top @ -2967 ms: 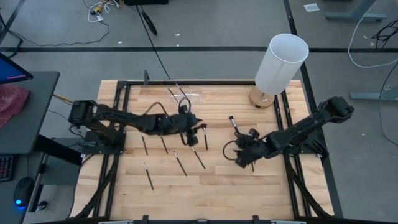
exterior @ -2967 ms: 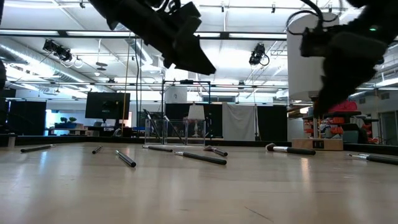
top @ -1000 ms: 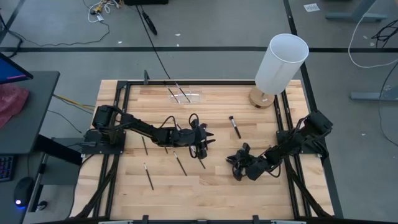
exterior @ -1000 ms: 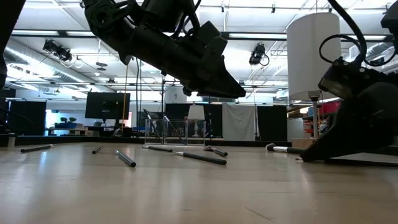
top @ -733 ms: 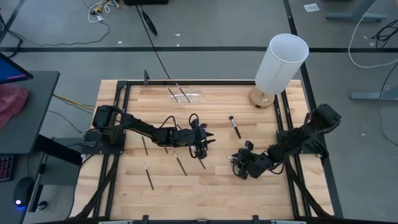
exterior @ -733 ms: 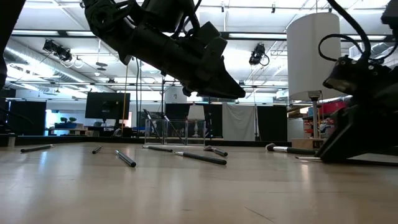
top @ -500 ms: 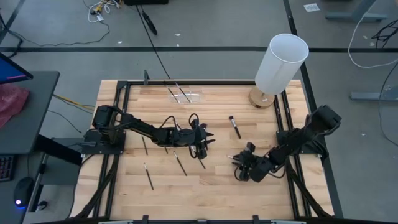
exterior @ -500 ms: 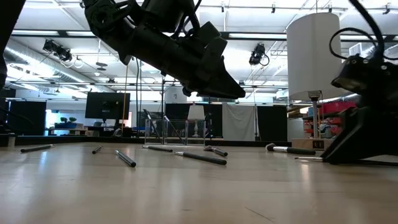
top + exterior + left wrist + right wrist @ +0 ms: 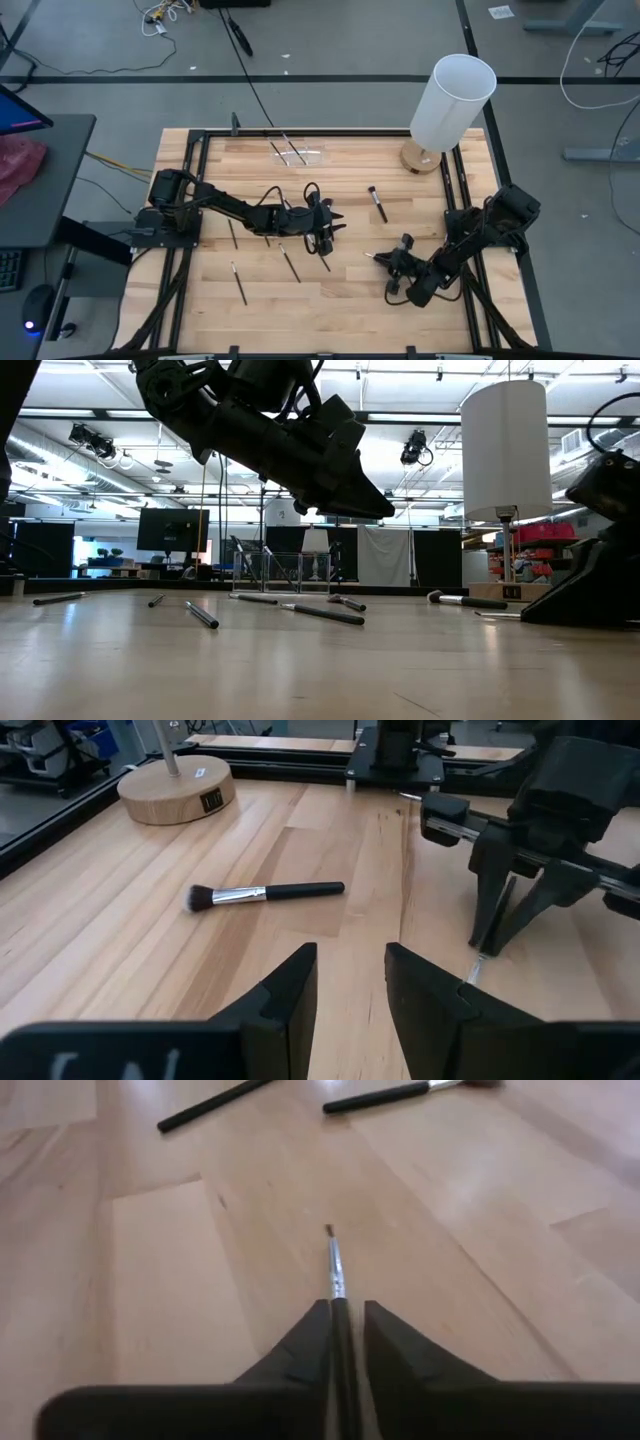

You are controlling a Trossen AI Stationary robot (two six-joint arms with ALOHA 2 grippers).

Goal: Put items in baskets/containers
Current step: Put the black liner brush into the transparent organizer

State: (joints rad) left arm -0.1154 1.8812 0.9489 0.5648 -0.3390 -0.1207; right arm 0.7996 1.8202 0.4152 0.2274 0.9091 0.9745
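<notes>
Several slim dark brushes [image 9: 290,262] lie flat on the wooden table, with a fluffy-headed one [image 9: 377,203] further right. The clear organiser [image 9: 297,154] stands at the far edge with a few brushes in it. My right gripper [image 9: 393,262], low over the wood at the near right, is closing on a very thin brush [image 9: 374,255]. My left gripper [image 9: 331,227] hangs open above the table's middle, nothing between its fingers [image 9: 290,995]. My right gripper has the thin brush's handle [image 9: 337,1288] between its two fingers. The brush runs along the fingers and sticks out past their tips toward the table's left. It lies low and nearly level; whether its tip [image 9: 329,1230] touches the wood I cannot tell.
A tall white cylinder lamp [image 9: 452,100] on a round wooden base [image 9: 175,790] stands at the far right corner. Black frame rails [image 9: 466,190] run along the table's sides. Bare wood lies along the near edge.
My right gripper has moved a little toward the table's near edge, coming down to the wood. The thin brush now shows sticking out from its tips. My left arm has moved a little and come lower.
</notes>
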